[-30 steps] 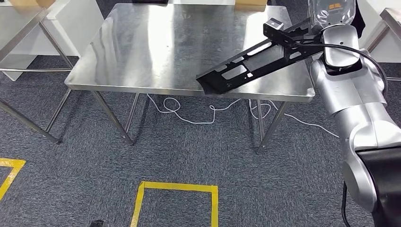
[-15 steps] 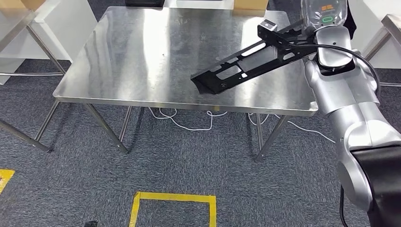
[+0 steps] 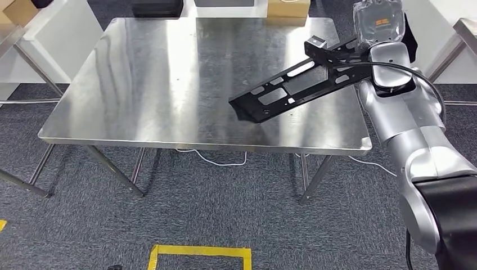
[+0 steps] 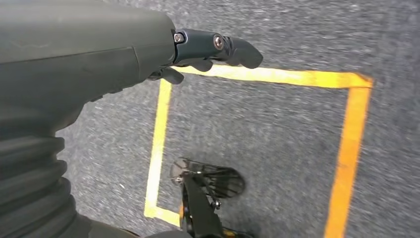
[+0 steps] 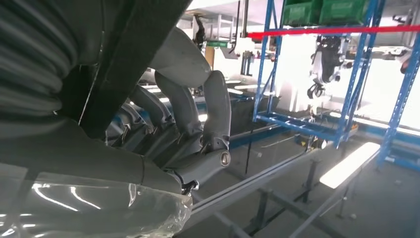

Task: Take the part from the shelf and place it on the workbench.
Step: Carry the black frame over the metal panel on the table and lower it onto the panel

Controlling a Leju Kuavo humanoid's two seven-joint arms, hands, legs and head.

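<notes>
Right hand (image 3: pixel 378 25), wrapped in clear plastic, at the far right of the steel workbench (image 3: pixel 169 84), grasping the far end of the long black perforated part (image 3: pixel 298 79). In the right wrist view, fingers (image 5: pixel 198 99) curled around the dark edge of the part (image 5: pixel 133 44), plastic cover glinting below them. Part tilted, slanting from the hand down and leftward toward the near side, its low end over the right half of the benchtop near the front edge; touching the surface or just above it, cannot tell. Small grey block at the part's upper end. Black cable looping over the silver right forearm.

Left hand (image 4: pixel 208 49) hanging low over the carpet, holding nothing, fingers loosely extended and slightly bent.

Beyond the bench's far edge, a cardboard box (image 3: pixel 288 8) and a dark box (image 3: pixel 156 8). White cable (image 3: pixel 219 160) trailing on the grey carpet beneath the bench. Yellow tape square (image 3: pixel 199 256) on the floor, nearer than the bench. Blue shelving (image 5: pixel 317 74) with green bins in the right wrist view.
</notes>
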